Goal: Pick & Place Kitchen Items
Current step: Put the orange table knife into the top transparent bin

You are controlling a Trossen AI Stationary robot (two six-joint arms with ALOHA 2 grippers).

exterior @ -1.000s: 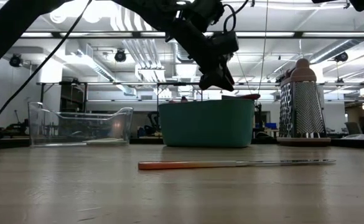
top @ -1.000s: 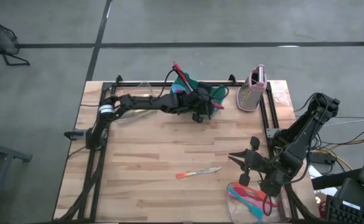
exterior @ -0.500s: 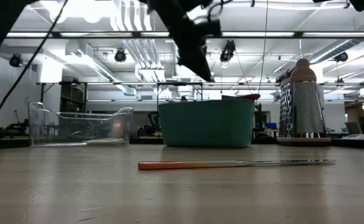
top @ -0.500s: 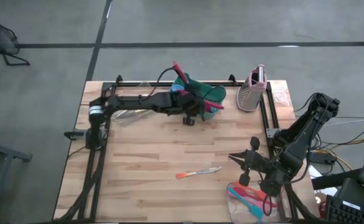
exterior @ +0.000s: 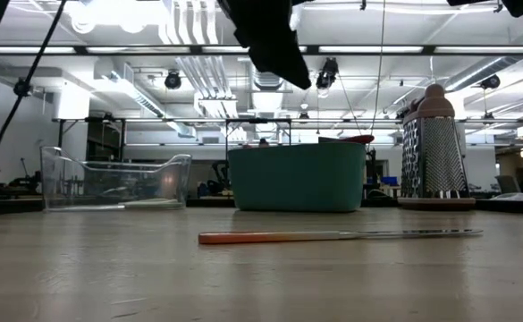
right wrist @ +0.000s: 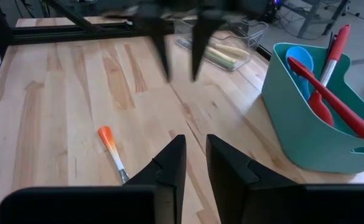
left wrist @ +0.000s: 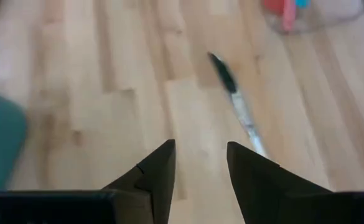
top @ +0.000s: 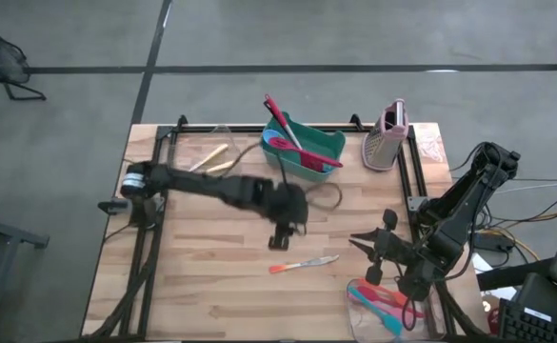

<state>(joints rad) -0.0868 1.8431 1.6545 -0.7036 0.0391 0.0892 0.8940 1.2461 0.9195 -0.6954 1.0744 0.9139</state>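
Your left gripper [top: 283, 235] — jaws apart, empty, above the orange-handled knife [top: 304, 263] | right gripper [top: 383, 250] — narrow gap, empty, beside tub [top: 385, 307].

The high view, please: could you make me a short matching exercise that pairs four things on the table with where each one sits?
Things:
1. knife
2. grater
3. green bin
4. left gripper

Places:
A. far edge, right of the bin
B. above the table's middle, empty
C. lying flat on bare wood near the middle
D. far edge, holding red and blue utensils

Pairs: 1-C, 2-A, 3-D, 4-B
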